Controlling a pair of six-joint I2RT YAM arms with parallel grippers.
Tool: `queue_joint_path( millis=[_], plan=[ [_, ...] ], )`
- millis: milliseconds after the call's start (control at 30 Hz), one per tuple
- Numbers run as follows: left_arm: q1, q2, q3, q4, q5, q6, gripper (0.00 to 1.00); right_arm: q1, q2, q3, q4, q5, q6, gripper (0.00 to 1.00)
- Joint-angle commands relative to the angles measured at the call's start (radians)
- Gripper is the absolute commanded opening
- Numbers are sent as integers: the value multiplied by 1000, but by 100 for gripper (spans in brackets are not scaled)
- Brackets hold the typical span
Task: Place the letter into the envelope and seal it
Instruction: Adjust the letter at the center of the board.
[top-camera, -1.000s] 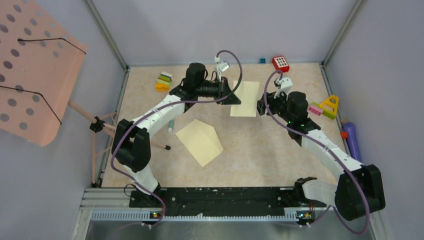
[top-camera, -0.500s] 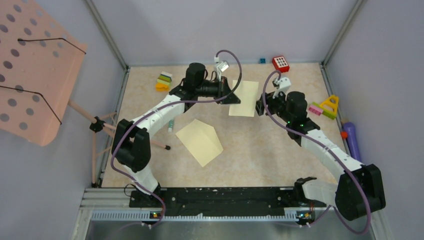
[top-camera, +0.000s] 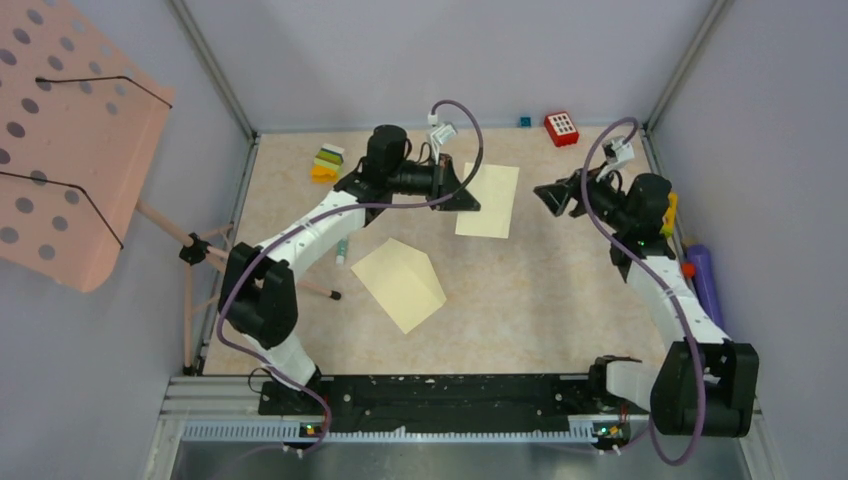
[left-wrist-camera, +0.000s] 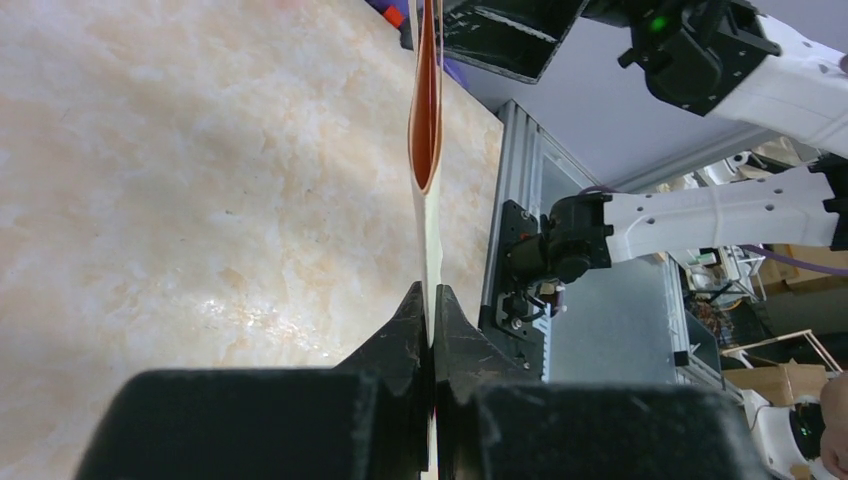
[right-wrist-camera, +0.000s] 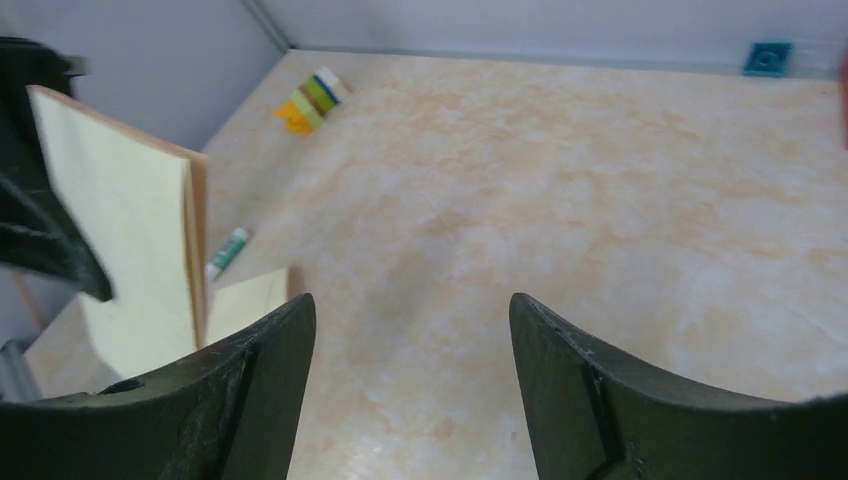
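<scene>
left gripper (top-camera: 462, 196): clamped on letter (top-camera: 490, 200), held edge-up | right gripper (top-camera: 548, 196): spread, empty | envelope (top-camera: 400, 283): flat, diagonal, base-side and left of your letter, nearer your left arm

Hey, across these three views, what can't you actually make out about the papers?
Left wrist view: the folded paper pinched in the left fingers shows edge-on only; its faces are unseen.
Right wrist view: the envelope is mostly behind that paper and a right finger; only a corner shows.
Top view: any mark on the envelope is too small to tell, and the left arm covers the pinch.
</scene>
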Motion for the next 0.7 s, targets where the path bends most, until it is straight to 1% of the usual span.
queue_joint_path(
  millis=[0, 133, 233, 267, 333, 467, 667],
  plan=[
    [8, -81, -10, 88, 78, -7, 0, -12, -1, -25, 316, -402, 224, 70],
    [10, -99, -29, 116, 89, -21, 0, -3, 54, -70, 686, -528, 505, 70],
    [15, -108, -42, 146, 95, -47, 0, 14, 85, -92, 837, -548, 599, 70],
    [16, -111, -46, 163, 99, -57, 0, 45, 89, -100, 867, -549, 610, 70],
    [17, -117, -56, 185, 108, -71, 0, 93, 91, -107, 867, -543, 590, 70],
    [17, -128, -72, 204, 113, -81, 0, 162, 105, -90, 802, -535, 522, 70],
    [17, -137, -106, 286, 155, -131, 0, 177, 169, -68, 855, -527, 566, 67]
  ],
)
